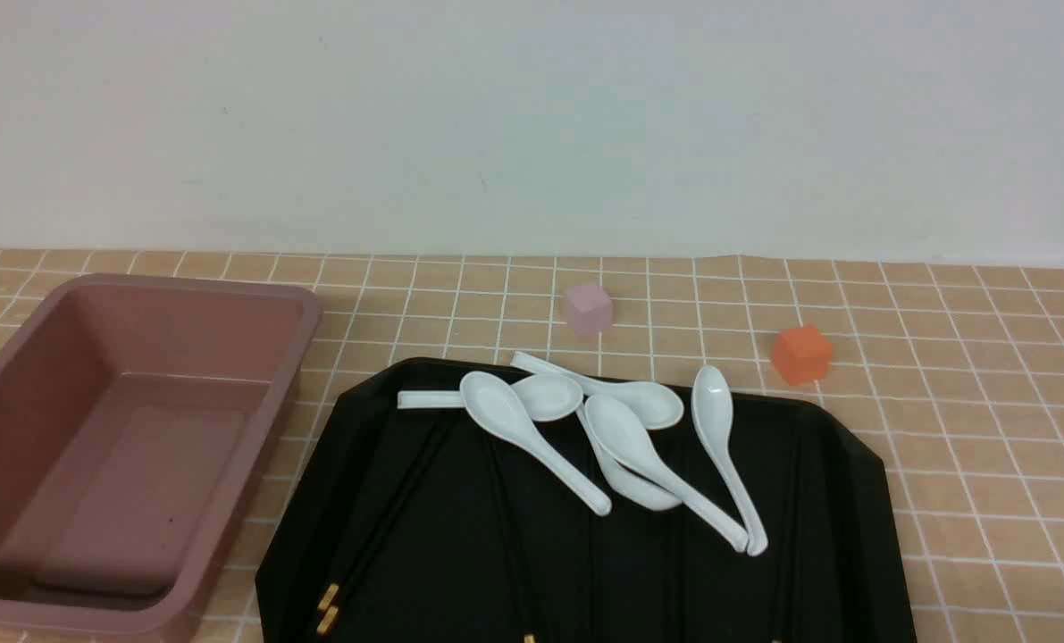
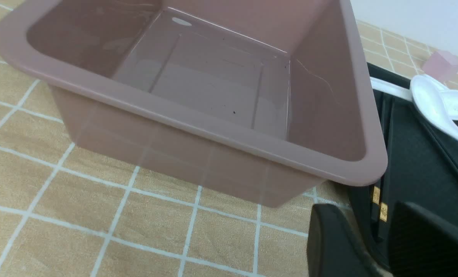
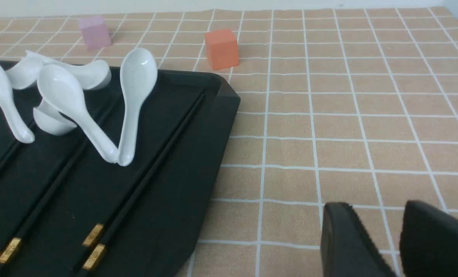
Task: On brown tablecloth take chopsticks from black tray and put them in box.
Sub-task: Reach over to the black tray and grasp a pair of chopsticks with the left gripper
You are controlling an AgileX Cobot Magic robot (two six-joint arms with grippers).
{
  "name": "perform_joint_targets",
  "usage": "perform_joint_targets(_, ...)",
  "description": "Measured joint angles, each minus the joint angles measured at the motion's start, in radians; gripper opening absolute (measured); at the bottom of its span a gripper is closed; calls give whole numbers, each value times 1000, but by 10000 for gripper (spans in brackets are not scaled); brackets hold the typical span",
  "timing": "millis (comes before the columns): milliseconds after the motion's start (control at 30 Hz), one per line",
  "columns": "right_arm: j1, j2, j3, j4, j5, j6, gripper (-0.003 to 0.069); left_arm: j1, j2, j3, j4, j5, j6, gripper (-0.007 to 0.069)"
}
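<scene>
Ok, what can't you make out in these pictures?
Chopsticks: front view, black on the black tray, count unclear; some ends cut off by the bottom edge.
Left gripper, right gripper: wrist views, only tips show, rest beyond the frame.
Box: front view, left side cut off.

From where I stand, the left end effector point(image 2: 365, 211) shows only its two blunt black fingers point(image 2: 334, 246). They are parted with a clear gap between them and nothing is clamped there. The right end effector point(image 3: 377, 207) looks much the same, with two matte black fingers point(image 3: 348, 246), rounded at the tips, standing apart and empty. On each side the jaws sit roughly parallel, tips angled forward and down. The wrists and arms behind them cannot be seen.
</scene>
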Motion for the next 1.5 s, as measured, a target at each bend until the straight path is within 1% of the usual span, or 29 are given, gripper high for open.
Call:
perform_joint_targets(667, 0, 0, 0, 0, 0, 0, 240, 0, 0, 0, 1, 0, 0, 239)
perform_joint_targets(933, 0, 0, 0, 0, 0, 0, 240, 0, 0, 0, 64, 0, 0, 239)
perform_joint_targets(1500, 0, 0, 0, 0, 0, 0, 240, 0, 0, 0, 78, 0, 0, 239)
